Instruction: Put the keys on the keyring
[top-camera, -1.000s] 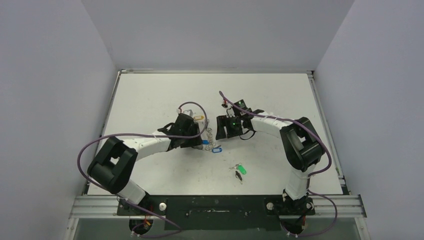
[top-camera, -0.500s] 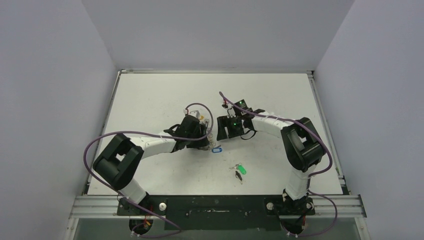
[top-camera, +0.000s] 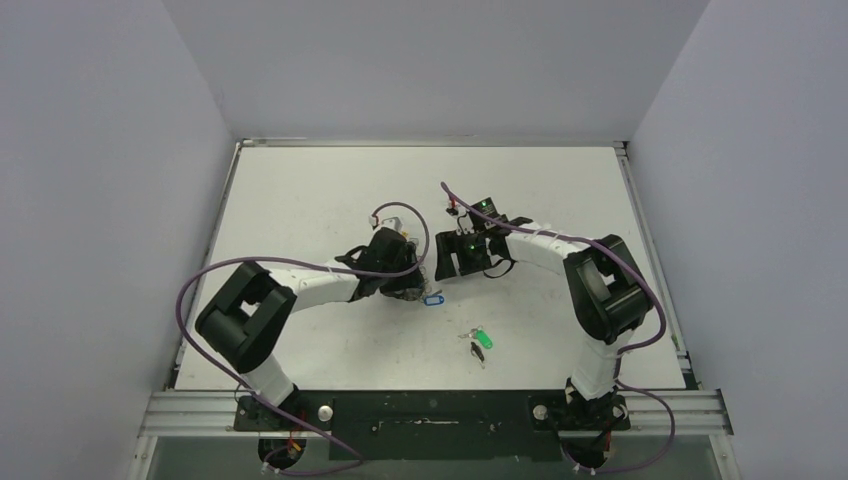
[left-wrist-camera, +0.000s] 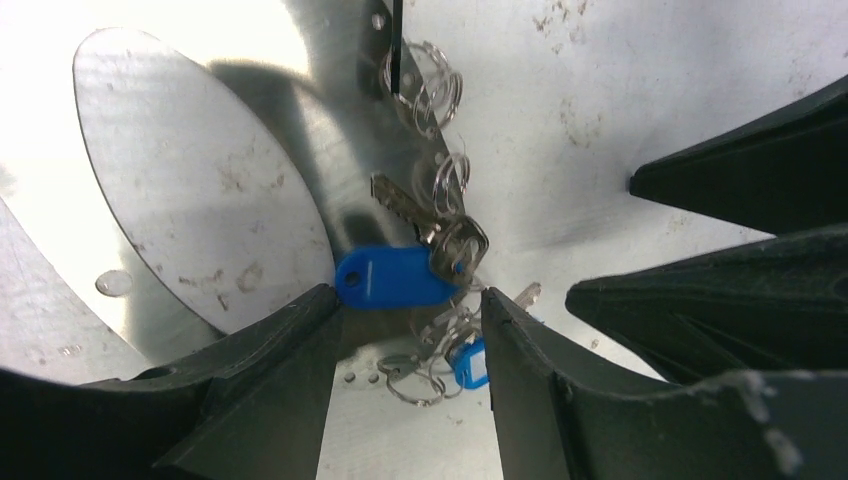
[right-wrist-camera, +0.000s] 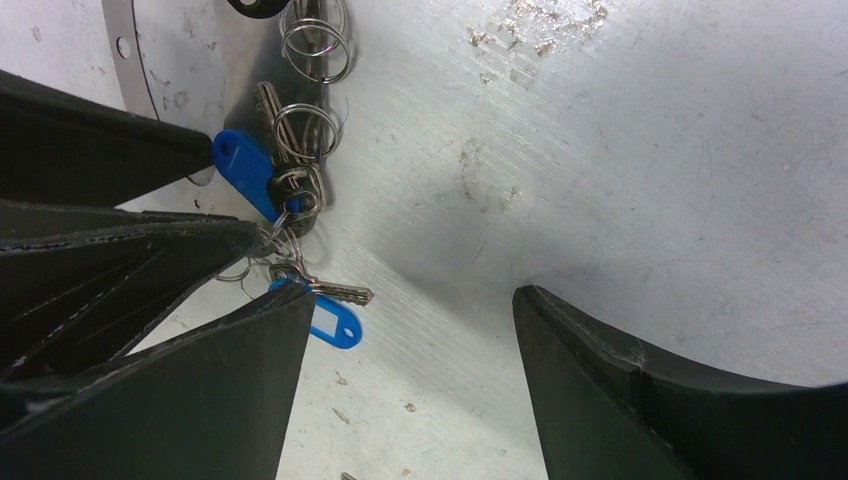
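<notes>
Two blue-tagged keys lie in a cluster with coil rings (left-wrist-camera: 432, 88) at the table's middle. One blue tag (left-wrist-camera: 385, 277) sits just beyond my left gripper (left-wrist-camera: 408, 292). The other blue tag (left-wrist-camera: 468, 362) lies between its fingers, beside the keyring's thin silvery wire (left-wrist-camera: 415, 385). That gripper is open and its fingers flank the cluster. My right gripper (right-wrist-camera: 412, 290) is wide open over bare table, its left finger (right-wrist-camera: 230, 380) partly covering a blue tag (right-wrist-camera: 335, 325). A green-tagged key (top-camera: 483, 338) and a black key (top-camera: 477, 350) lie apart, nearer the bases.
A shiny metal plate (left-wrist-camera: 190, 180) with small holes lies under part of the cluster. Both grippers (top-camera: 408, 283) (top-camera: 452, 265) meet close together at the centre. Purple cables loop over each arm. Raised rails border the table (top-camera: 300, 190).
My left arm has swung its elbow rightward, turning its gripper a little over the cluster. My right gripper's fingers have spread wider. The keys have stayed in place.
</notes>
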